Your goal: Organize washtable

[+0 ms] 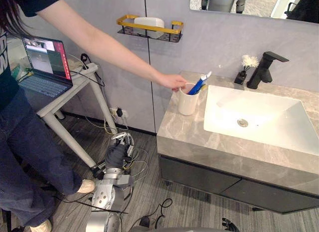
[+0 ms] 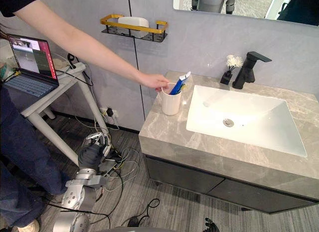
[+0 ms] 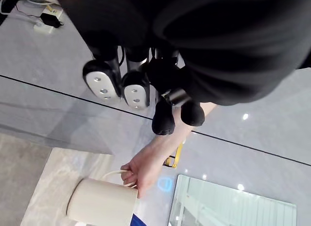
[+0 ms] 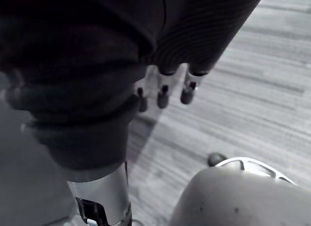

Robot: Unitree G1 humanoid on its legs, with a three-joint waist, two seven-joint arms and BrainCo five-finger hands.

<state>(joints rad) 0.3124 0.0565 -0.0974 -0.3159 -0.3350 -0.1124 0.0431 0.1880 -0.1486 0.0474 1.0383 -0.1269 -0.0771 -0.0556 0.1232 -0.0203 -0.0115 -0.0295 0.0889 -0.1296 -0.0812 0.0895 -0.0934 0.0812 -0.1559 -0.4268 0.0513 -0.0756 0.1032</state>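
A cream cup (image 1: pixel 188 101) stands on the grey marble washtable (image 1: pixel 187 137), left of the white basin (image 1: pixel 259 119). A blue-and-white toothbrush (image 1: pixel 200 84) leans out of the cup. A person reaches in from the left, and their hand (image 1: pixel 172 81) holds the cup's handle. The left wrist view shows the same cup (image 3: pixel 102 202) and person's hand (image 3: pixel 141 167) past my fingers. My left hand (image 1: pixel 118 151) hangs low beside the cabinet, fingers relaxed, holding nothing. My right hand (image 4: pixel 163 90) hangs over the wooden floor with straight fingers, empty.
A black faucet (image 1: pixel 264 67) and a small vase of white flowers (image 1: pixel 247 65) stand behind the basin. A gold wall shelf (image 1: pixel 149 26) holds a white dish. A laptop (image 1: pixel 45 62) sits on a white side table at left. Cables lie on the floor.
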